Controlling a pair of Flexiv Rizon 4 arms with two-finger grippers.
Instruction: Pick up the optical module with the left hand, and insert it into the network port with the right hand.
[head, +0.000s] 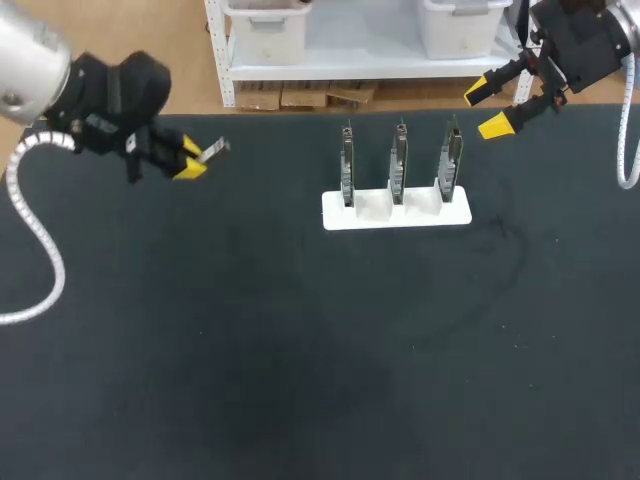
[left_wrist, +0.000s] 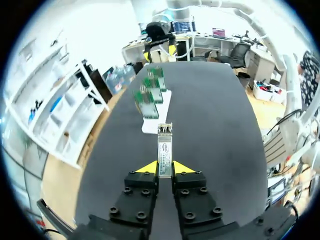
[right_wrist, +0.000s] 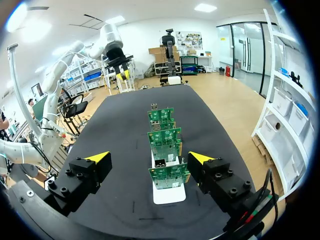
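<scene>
Left tool (head: 190, 160) pinches the optical module (left_wrist: 164, 147) by its tail at 10 o'clock over the surface (head: 300, 350). Right tool (head: 488, 108) is spread wide at 2 o'clock; I'd grab the module's free end squarely before left releases.

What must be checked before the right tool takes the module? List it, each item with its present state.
1. Grip: left tool clamps the optical module from both sides, module sticking out ahead: ok.
2. Receiver: right tool open and empty: ok.
3. Fixture: three boards upright in the white stand: ok.
4. Handover distance: not ok, the tools sit at opposite sides of the table.
5. Inside of the network port unobstructed: cannot tell.
</scene>
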